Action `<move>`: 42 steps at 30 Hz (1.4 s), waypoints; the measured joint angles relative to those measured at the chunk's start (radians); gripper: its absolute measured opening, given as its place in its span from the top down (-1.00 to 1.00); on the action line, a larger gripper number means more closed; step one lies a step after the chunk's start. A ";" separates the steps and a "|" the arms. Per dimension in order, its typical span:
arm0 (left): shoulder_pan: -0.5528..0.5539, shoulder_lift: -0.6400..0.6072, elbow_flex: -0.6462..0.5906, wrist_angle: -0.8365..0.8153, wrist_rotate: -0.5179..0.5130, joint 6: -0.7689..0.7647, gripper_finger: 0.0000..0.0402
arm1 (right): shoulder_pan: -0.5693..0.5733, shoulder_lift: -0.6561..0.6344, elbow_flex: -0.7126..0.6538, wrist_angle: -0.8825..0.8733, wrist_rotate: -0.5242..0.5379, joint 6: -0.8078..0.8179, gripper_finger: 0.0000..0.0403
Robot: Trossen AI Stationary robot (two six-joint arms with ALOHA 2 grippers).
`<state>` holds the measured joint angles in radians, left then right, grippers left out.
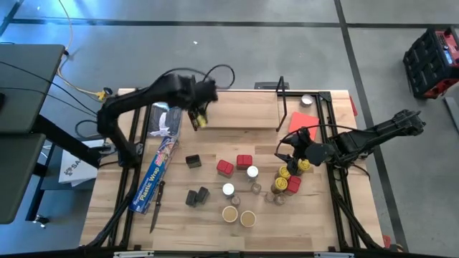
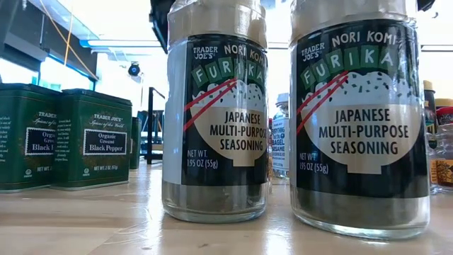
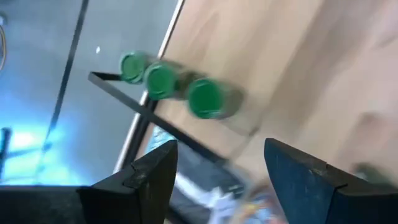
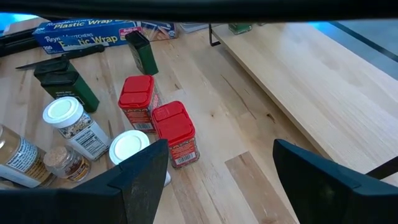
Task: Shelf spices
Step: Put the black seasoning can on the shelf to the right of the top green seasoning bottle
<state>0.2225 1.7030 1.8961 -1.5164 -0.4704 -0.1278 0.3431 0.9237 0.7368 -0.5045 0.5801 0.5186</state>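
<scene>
On the shelf (image 1: 244, 115) at the desk's (image 1: 115, 215) far edge, we see three green-lidded jars (image 3: 163, 82) in a row at its left end. Our left claw (image 1: 196, 115) hangs over them, fingers spread and holding nothing. Most spices (image 1: 247, 172) are unshelved, clustered on the desk in front of the shelf. Our right claw (image 1: 292, 152), also spread and empty, hovers beside the yellow-lidded jars (image 1: 287, 178); the red tins (image 4: 158, 121) lie ahead of it, toward the left arm. We judge the right arm nearer for the next pick.
</scene>
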 joint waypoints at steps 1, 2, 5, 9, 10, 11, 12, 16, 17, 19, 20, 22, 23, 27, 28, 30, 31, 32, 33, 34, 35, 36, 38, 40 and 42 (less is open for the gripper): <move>-0.049 -0.017 0.000 -0.001 -0.016 -0.046 -0.18 | 0.000 0.000 0.000 0.000 0.000 0.002 -0.41; -0.105 -0.031 0.000 -0.001 -0.037 -0.095 -0.18 | 0.000 0.000 0.000 0.000 0.000 0.004 -0.41; -0.280 -0.063 -0.024 0.001 -0.110 -0.232 -0.18 | 0.000 0.000 0.000 0.000 0.000 0.005 -0.41; -0.501 -0.097 -0.127 0.006 -0.194 -0.438 -0.18 | 0.000 0.000 0.000 0.001 0.000 0.005 -0.41; -0.547 -0.105 -0.168 0.014 -0.210 -0.494 -0.18 | 0.000 0.000 0.000 0.001 0.000 0.005 -0.41; -0.590 -0.112 -0.213 0.027 -0.218 -0.549 -0.18 | 0.000 0.000 0.000 0.001 0.000 0.005 -0.41; -0.630 -0.118 -0.260 0.043 -0.219 -0.599 -0.18 | 0.000 0.000 0.000 0.001 0.000 0.005 -0.41; -0.719 -0.133 -0.457 0.119 -0.195 -0.781 -0.18 | 0.000 0.000 0.000 0.005 0.000 0.005 -0.41; -0.730 -0.138 -0.504 0.141 -0.182 -0.813 -0.18 | 0.000 0.000 0.000 0.007 0.000 0.005 -0.41; -0.735 -0.152 -0.599 0.207 -0.133 -0.841 -0.19 | 0.000 0.000 0.000 0.008 0.000 0.005 -0.41; -0.729 -0.162 -0.647 0.249 -0.109 -0.845 -0.20 | 0.000 0.000 0.000 0.010 0.000 0.004 -0.41; -0.706 -0.190 -0.731 0.339 -0.092 -0.829 -0.24 | 0.000 0.000 0.000 0.019 0.000 -0.001 -0.41; -0.691 -0.208 -0.772 0.389 -0.085 -0.806 -0.28 | 0.000 0.000 0.000 0.021 0.000 -0.001 -0.41; -0.599 -0.274 -0.885 0.488 -0.005 -0.718 -0.42 | 0.000 0.000 0.000 0.031 0.000 -0.006 -0.41; -0.577 -0.293 -0.905 0.511 0.005 -0.690 -0.46 | 0.000 0.000 0.000 0.034 0.000 -0.011 -0.41; -0.535 -0.317 -0.948 0.558 0.034 -0.617 -0.52 | 0.000 0.000 0.000 0.034 0.000 -0.014 -0.41; -0.516 -0.324 -0.969 0.589 0.053 -0.575 -0.54 | 0.000 0.000 0.000 0.034 0.000 -0.012 -0.41; -0.498 -0.327 -0.990 0.626 0.075 -0.534 -0.55 | 0.000 0.000 0.000 0.034 0.000 -0.011 -0.41; -0.480 -0.328 -1.006 0.662 0.098 -0.492 -0.55 | 0.000 0.000 0.000 0.034 0.000 -0.011 -0.41; -0.463 -0.328 -1.020 0.694 0.123 -0.457 -0.55 | 0.000 0.000 0.000 0.035 0.000 -0.011 -0.41; -0.449 -0.326 -1.035 0.723 0.150 -0.425 -0.55 | 0.000 0.000 0.000 0.035 0.000 -0.004 -0.41; -0.437 -0.319 -1.048 0.750 0.170 -0.398 -0.54 | 0.000 0.003 0.000 0.036 0.000 -0.001 -0.41; -0.419 -0.303 -1.061 0.789 0.179 -0.369 -0.50 | 0.000 0.005 0.000 0.035 0.000 0.001 -0.41; -0.405 -0.293 -1.061 0.814 0.179 -0.344 -0.44 | 0.000 0.005 0.000 0.037 0.000 0.004 -0.41; -0.397 -0.289 -1.061 0.829 0.180 -0.331 -0.34 | 0.000 0.007 0.000 0.035 0.000 0.005 -0.41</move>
<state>-0.1742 1.4144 0.8349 -0.6876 -0.2900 -0.4585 0.3431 0.9303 0.7364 -0.4694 0.5800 0.5236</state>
